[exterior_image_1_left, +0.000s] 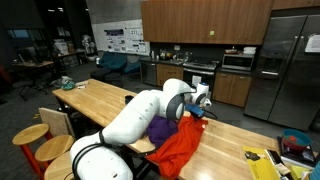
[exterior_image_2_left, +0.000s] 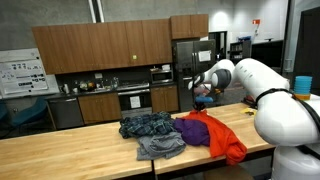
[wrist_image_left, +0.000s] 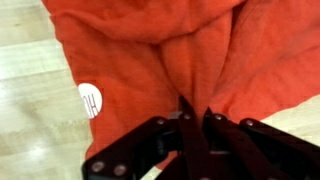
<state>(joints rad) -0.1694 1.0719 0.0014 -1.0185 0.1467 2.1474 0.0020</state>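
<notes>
In the wrist view a red cloth (wrist_image_left: 200, 50) fills most of the frame. My gripper (wrist_image_left: 195, 115) is shut on a raised fold of it, and a white round label (wrist_image_left: 90, 100) shows on the fabric at the left. In both exterior views the gripper (exterior_image_1_left: 203, 108) (exterior_image_2_left: 204, 93) is at the top of the red cloth (exterior_image_1_left: 180, 145) (exterior_image_2_left: 218, 135), which lies bunched on the wooden table (exterior_image_1_left: 100, 100) (exterior_image_2_left: 60, 155) and hangs over its edge. A purple cloth (exterior_image_1_left: 158, 128) (exterior_image_2_left: 192, 117) lies against the red one.
A dark plaid garment (exterior_image_2_left: 148, 125) and a grey one (exterior_image_2_left: 160, 147) lie on the table beside the red cloth. Yellow items (exterior_image_1_left: 265, 160) sit near one end of the table. Wooden stools (exterior_image_1_left: 30, 135) stand along its side. Kitchen cabinets and a fridge (exterior_image_2_left: 190, 65) are behind.
</notes>
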